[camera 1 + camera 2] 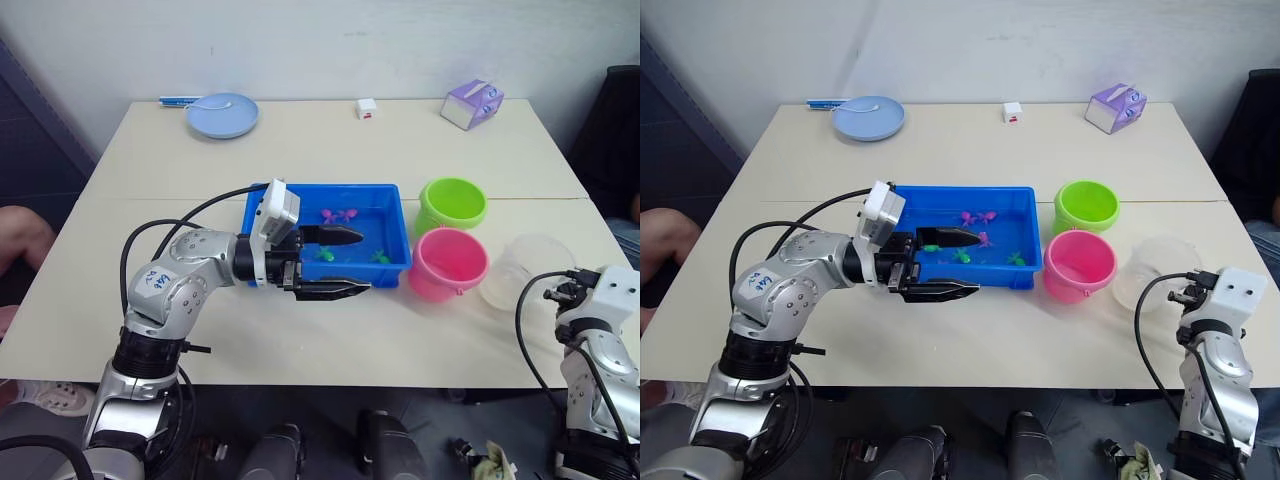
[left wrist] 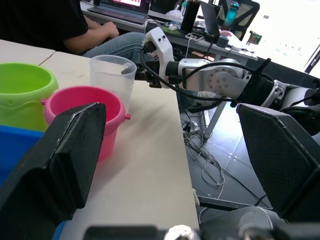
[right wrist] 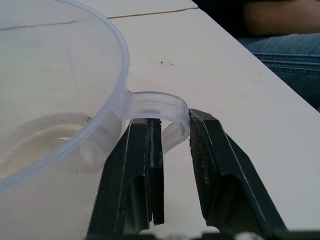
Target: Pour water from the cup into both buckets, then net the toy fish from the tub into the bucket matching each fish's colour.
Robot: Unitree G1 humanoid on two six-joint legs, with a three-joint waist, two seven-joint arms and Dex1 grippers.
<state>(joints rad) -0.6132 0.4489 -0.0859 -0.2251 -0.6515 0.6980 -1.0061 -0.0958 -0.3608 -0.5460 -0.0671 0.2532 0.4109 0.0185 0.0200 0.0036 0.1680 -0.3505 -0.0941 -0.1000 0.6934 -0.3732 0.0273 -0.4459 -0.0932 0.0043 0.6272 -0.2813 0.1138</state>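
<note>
Right jaws (image 3: 175, 145) straddle one clear cup's (image 1: 525, 268) handle, unclenched; left jaws (image 1: 340, 262) gape released over one blue tub (image 1: 395, 215), two buckets (image 1: 447, 262) at its three o'clock.

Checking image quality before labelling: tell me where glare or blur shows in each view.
Left wrist view: background washed out by bright light at one corner, the near left gripper soft. Right wrist view: cup close and slightly blurred. Eye views: even light, soft shadows.
</note>
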